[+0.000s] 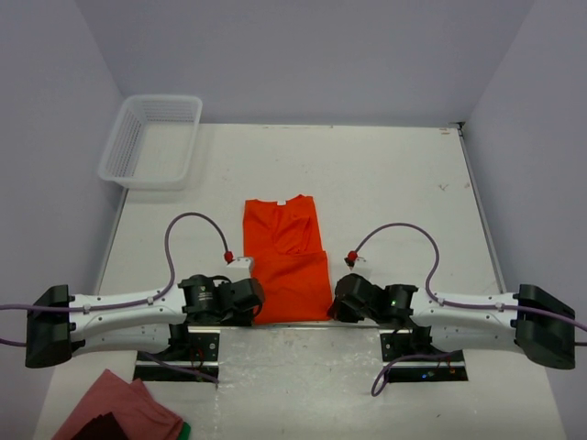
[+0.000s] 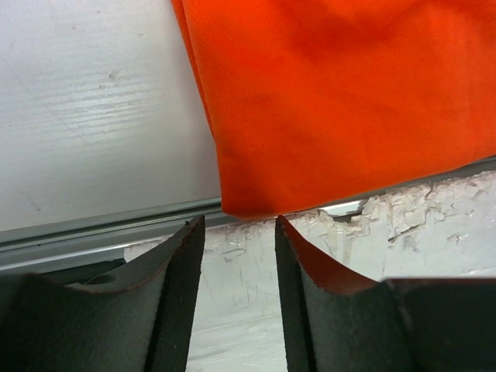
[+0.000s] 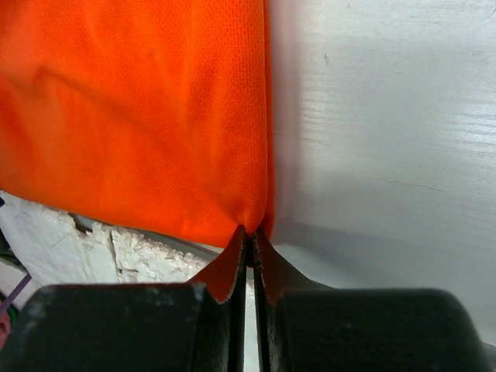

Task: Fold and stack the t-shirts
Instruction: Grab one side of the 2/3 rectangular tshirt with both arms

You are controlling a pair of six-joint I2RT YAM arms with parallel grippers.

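An orange-red t-shirt (image 1: 284,261) lies folded into a narrow rectangle at the middle of the table, its lower part doubled over near the front edge. At the shirt's near left corner (image 2: 248,203) my left gripper (image 2: 239,226) is open; the fabric ends just past the fingertips, with nothing between them. My right gripper (image 3: 249,234) is shut on the shirt's near right corner (image 3: 256,213), and the cloth puckers where it is pinched. From above, the left gripper (image 1: 255,301) and the right gripper (image 1: 336,307) flank the shirt's near edge.
A white plastic basket (image 1: 151,142) stands at the back left. A pile of dull red cloth (image 1: 115,412) lies at the front left corner. A metal rail (image 2: 101,225) runs along the table's near edge under both grippers.
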